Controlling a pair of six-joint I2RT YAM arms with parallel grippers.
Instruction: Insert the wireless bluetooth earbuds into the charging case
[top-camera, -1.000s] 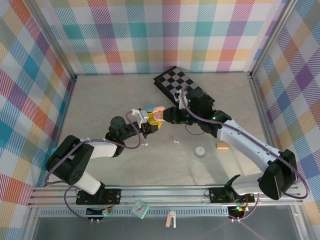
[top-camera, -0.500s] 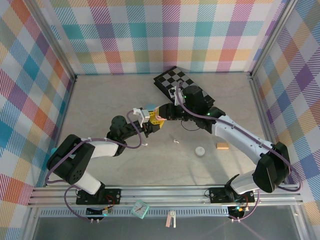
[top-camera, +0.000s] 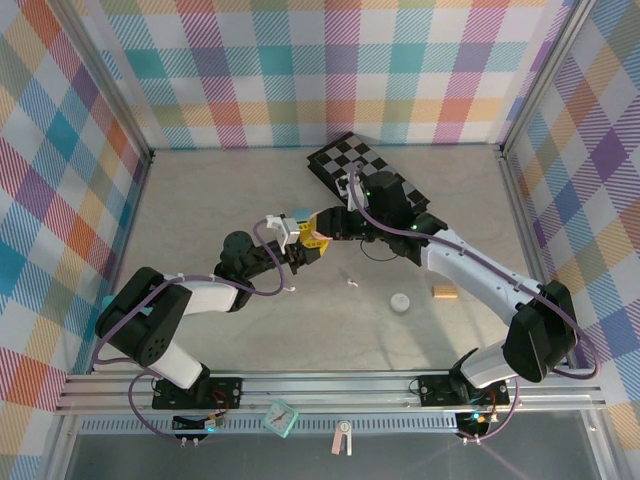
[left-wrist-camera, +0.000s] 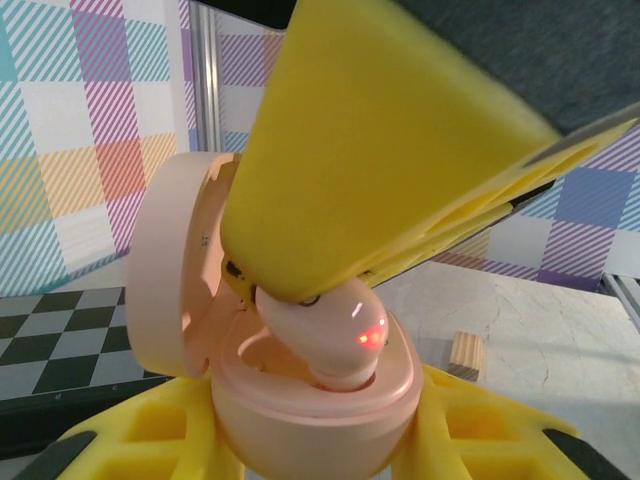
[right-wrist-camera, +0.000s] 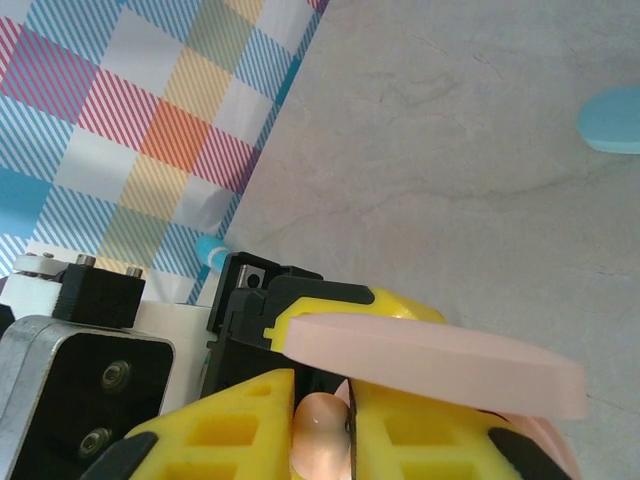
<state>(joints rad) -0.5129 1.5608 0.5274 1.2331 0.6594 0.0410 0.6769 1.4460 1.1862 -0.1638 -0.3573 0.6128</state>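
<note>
Swinging in over the last second, the right arm has brought the right tool (top-camera: 322, 228) up against the pink charging case (left-wrist-camera: 300, 400), where earlier it hung back to the case's right. The left tool (top-camera: 303, 247) grips that case from the left, its yellow fingers (left-wrist-camera: 150, 445) pressed to either side of the base, and holds it above the worktop (top-camera: 220, 200). The case's lid (left-wrist-camera: 170, 280) stands hinged open at its back. The right tool is clamped on a pink earbud (left-wrist-camera: 325, 335), which pokes out beneath its yellow pads and sits in the case's well, a red light glowing on its side. From the right wrist, the earbud shows pinched between the two fingers (right-wrist-camera: 230, 435), just under the lid's edge.

A tiny white earbud (top-camera: 351, 283) lies loose on the worktop near the case, on the arm-base side. A wooden block (top-camera: 444, 291) rests well apart to the case's right, and a checkered board (top-camera: 350, 165) lies behind the case.
</note>
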